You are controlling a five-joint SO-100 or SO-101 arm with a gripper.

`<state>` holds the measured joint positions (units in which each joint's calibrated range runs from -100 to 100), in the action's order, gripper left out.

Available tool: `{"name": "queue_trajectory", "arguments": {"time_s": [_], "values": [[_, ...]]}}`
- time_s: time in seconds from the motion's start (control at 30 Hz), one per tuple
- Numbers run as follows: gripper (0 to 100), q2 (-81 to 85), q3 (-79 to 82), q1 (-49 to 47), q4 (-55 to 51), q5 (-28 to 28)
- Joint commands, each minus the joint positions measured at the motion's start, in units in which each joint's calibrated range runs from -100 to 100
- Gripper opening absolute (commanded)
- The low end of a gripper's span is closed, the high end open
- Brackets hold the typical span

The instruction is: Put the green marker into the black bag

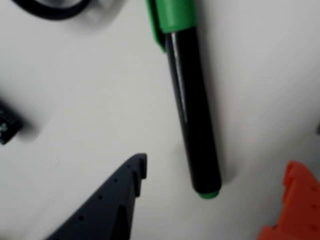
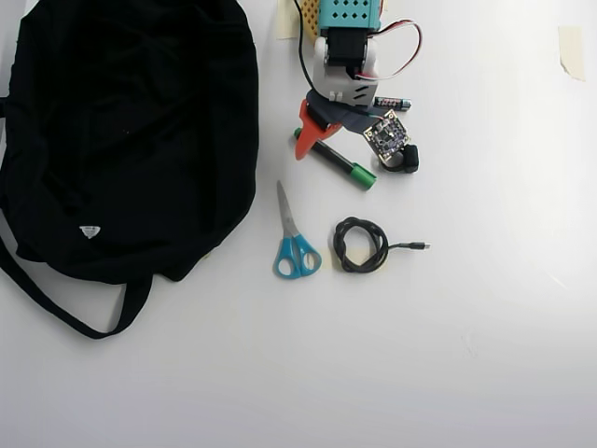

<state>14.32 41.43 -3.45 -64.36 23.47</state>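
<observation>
Overhead view: green marker (image 2: 336,161) lying diagonal, cap end aimed lower right away from black bag (image 2: 121,131), gripper (image 2: 318,133) spread open around it.

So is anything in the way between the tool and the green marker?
No. The tool is open right over the green marker, one finger on each side, with only bare table between them.

Green marker (image 1: 192,107) between spread pincer (image 1: 220,187) fingers
</observation>
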Motion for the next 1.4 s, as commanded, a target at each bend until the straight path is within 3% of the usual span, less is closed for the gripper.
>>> {"name": "queue_trajectory", "arguments": {"time_s": [0.0, 0.5, 1.03, 1.37], "values": [[35, 0.6, -0.2, -1.3, 0.9, -0.3], [35, -8.8, -0.9, -3.1, 7.9, -1.1], [35, -9.9, 1.1, -2.5, 8.0, -1.1], [14, -9.9, 1.2, -2.4, 7.9, -1.1]]}}
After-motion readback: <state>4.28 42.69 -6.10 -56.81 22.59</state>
